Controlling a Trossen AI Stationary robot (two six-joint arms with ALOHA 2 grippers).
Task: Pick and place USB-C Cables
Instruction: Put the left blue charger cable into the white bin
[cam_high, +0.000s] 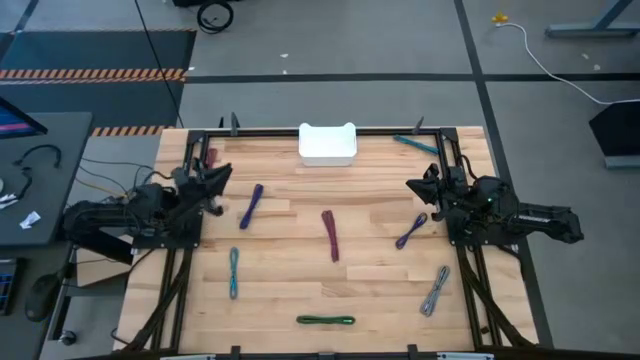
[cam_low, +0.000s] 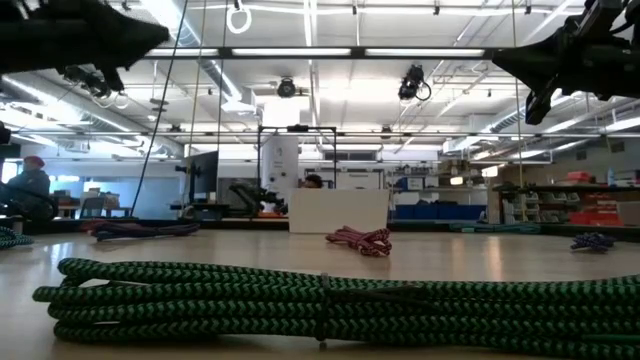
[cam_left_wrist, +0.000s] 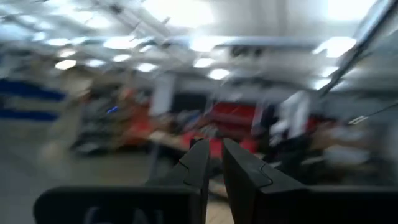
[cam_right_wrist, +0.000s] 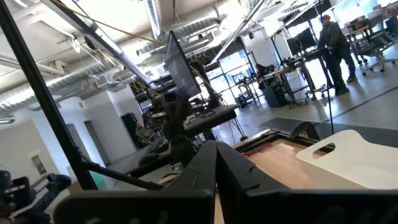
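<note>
Several short bundled USB-C cables lie flat on the wooden table: purple (cam_high: 250, 205), maroon (cam_high: 330, 235), violet (cam_high: 411, 230), teal (cam_high: 233, 272), green (cam_high: 326, 320), grey (cam_high: 435, 290), one teal at the far right (cam_high: 415, 143) and one red at the far left (cam_high: 211, 157). My left gripper (cam_high: 224, 180) hovers at the table's left edge above the table, with a narrow gap between its fingers (cam_left_wrist: 214, 152) and nothing in it. My right gripper (cam_high: 413, 186) hovers at the right edge, shut and empty (cam_right_wrist: 216, 152).
A white bin (cam_high: 327, 145) stands at the middle of the far edge. Black frame rails run along the table's left, right and far sides. In the low view the green cable (cam_low: 320, 300) lies nearest, and the maroon one (cam_low: 360, 240) lies in front of the bin.
</note>
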